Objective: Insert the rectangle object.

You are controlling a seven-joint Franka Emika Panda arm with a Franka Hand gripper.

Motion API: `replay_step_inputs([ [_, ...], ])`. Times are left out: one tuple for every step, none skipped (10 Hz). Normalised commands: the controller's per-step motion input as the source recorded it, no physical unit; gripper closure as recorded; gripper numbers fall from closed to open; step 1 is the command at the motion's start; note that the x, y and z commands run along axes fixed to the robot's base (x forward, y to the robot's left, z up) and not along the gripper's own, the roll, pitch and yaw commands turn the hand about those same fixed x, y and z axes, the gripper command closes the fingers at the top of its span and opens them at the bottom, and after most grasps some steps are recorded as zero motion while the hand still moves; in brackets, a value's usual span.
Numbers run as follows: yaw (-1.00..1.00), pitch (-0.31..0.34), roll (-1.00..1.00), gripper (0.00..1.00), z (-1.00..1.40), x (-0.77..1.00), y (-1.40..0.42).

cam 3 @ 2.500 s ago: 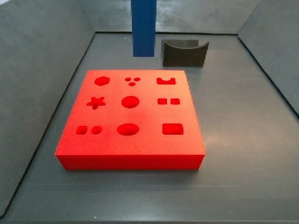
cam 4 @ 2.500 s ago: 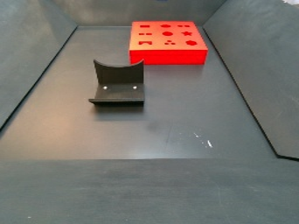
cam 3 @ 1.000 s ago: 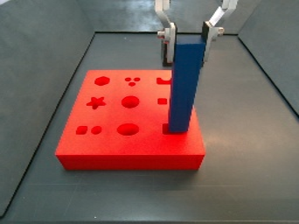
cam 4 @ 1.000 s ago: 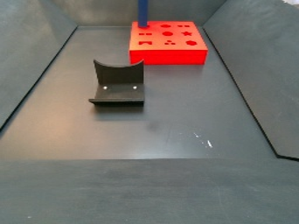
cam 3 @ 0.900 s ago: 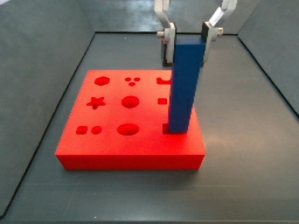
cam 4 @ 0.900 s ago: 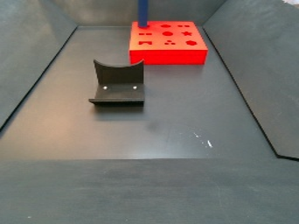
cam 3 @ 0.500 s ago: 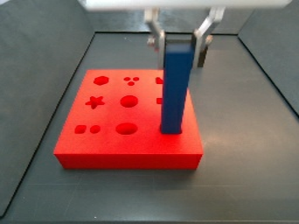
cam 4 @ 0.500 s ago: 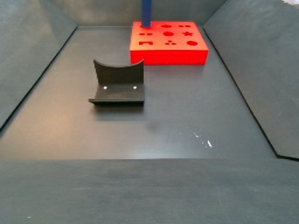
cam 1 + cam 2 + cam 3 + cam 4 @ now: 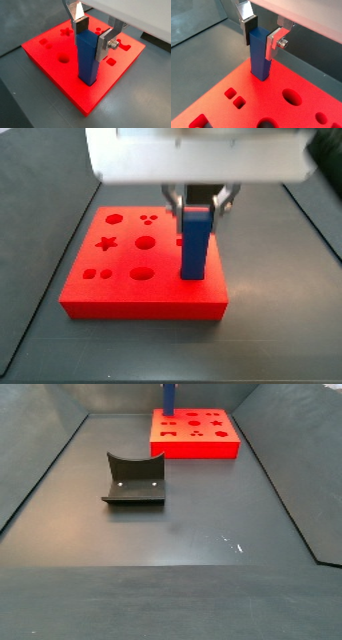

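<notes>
The tool (image 9: 93, 36) pinches the upright blue bar (image 9: 87, 59) near its top. The bar's foot sits in the red block (image 9: 60, 75).

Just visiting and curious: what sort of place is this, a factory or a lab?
Probably a lab test bench: a bare grey walled floor, a red block with shaped holes, and a hand gripping a blue bar standing in it.
</notes>
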Motion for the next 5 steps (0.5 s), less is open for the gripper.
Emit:
replay_step_inputs([
  [0.0, -0.149, 0.14, 1.0, -0.9, -0.07, -0.09],
  [0.0, -0.134, 0.06, 1.0, -1.0, -0.1, 0.0],
  [0.0, -0.157, 0.02, 1.0, -0.96, -0.12, 0.0],
  [0.0, -0.034, -0.11, 1.0, 0.0, -0.02, 0.06],
  [0.0, 0.0, 0.0, 1.0, 0.0, 0.0, 0.0],
])
